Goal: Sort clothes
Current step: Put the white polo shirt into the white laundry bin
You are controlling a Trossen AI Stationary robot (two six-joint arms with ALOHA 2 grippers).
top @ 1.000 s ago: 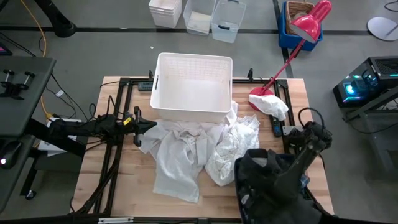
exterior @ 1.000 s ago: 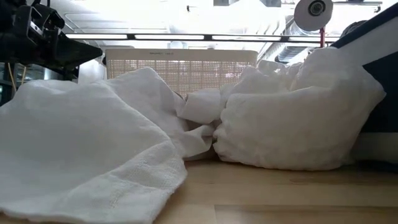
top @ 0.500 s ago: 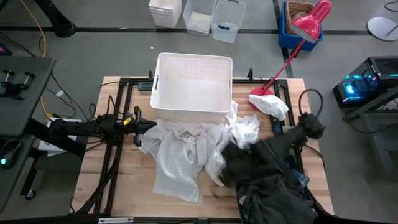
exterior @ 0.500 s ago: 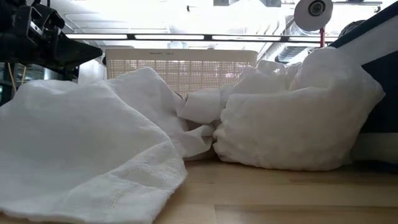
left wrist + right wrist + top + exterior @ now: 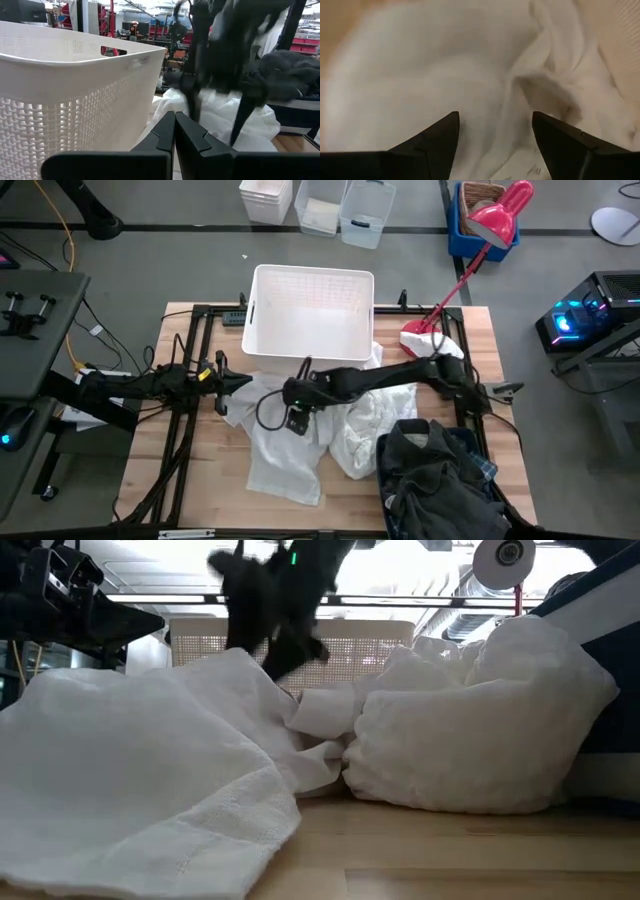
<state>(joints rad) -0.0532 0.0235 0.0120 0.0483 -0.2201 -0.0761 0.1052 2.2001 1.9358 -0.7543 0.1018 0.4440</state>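
Note:
Two white garments lie in the middle of the table: a flat one (image 5: 285,435) and a crumpled one (image 5: 378,418), both touching the near wall of the white basket (image 5: 310,280). A charcoal garment (image 5: 435,480) is heaped at the near right corner. My right gripper (image 5: 296,402) is open and reaches in from the right, above the flat white garment (image 5: 435,75); it also shows in the low view (image 5: 270,615). My left gripper (image 5: 240,385) is shut and empty at that garment's left edge, beside the basket wall (image 5: 75,100).
A red desk lamp (image 5: 470,250) stands at the far right, its base (image 5: 415,340) next to a small white cloth (image 5: 445,352). A small dark object (image 5: 443,385) lies near the right edge. Bare wood shows along the near left of the table (image 5: 190,480).
My right arm has swung from above the charcoal heap at the near right toward the table's left and far edge, across the crumpled white garment, and now hangs over the flat white garment near the basket. The clothes lie as before.

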